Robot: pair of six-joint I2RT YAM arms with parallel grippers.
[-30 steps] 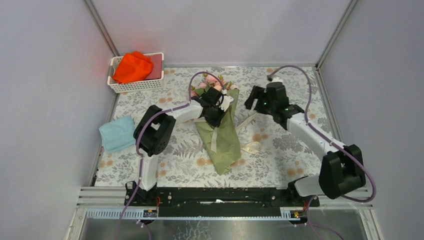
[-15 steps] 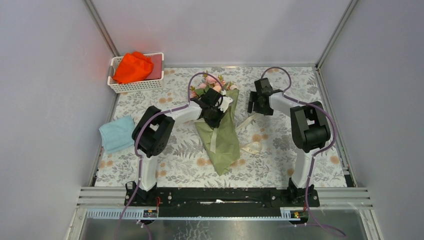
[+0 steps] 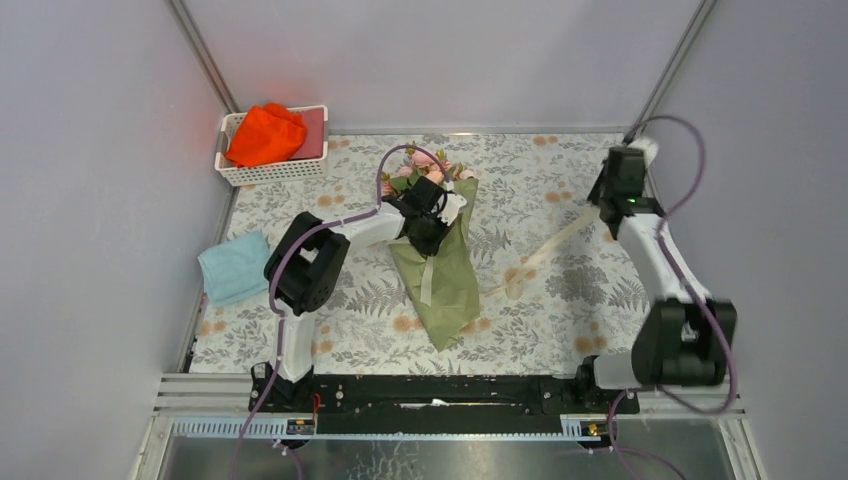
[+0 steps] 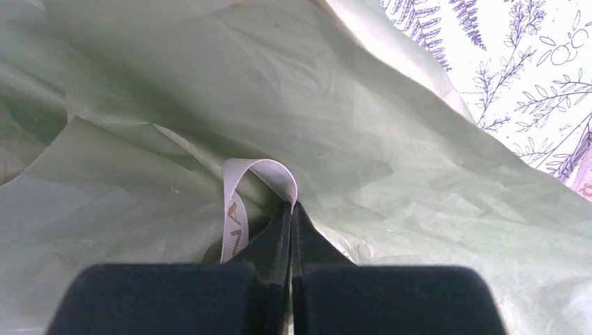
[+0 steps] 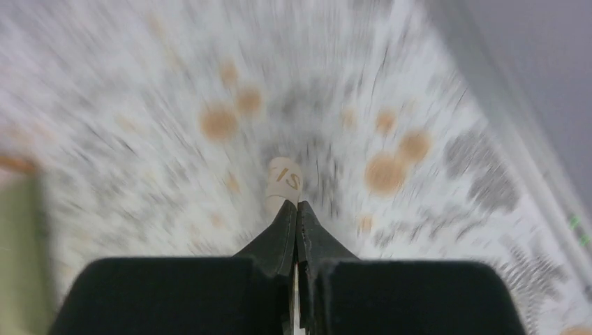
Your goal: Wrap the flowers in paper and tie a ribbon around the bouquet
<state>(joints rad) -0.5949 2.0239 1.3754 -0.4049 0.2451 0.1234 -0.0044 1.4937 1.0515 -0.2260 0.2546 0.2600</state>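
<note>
The bouquet (image 3: 444, 283) lies mid-table, a cone of olive-green paper (image 4: 363, 112) with pink flowers (image 3: 432, 170) at its far, wide end. My left gripper (image 3: 432, 235) rests on the cone's upper part. In the left wrist view my left gripper (image 4: 291, 206) is shut on a loop of cream ribbon (image 4: 246, 183) against the paper. From the bouquet's right side the ribbon (image 3: 545, 248) runs stretched across the cloth to my right gripper (image 3: 602, 205) near the right wall. In the blurred right wrist view my right gripper (image 5: 297, 206) is shut on the ribbon (image 5: 285, 177).
A white basket (image 3: 268, 177) holding an orange-red cloth (image 3: 265, 135) stands at the back left corner. A light blue cloth (image 3: 235, 268) lies at the left edge. Grey walls close in the table; a metal post (image 3: 665, 75) rises at the back right.
My right gripper was open beside the bouquet; it has shut on the ribbon and swung to the far right, drawing the ribbon out. The left arm has stayed put.
</note>
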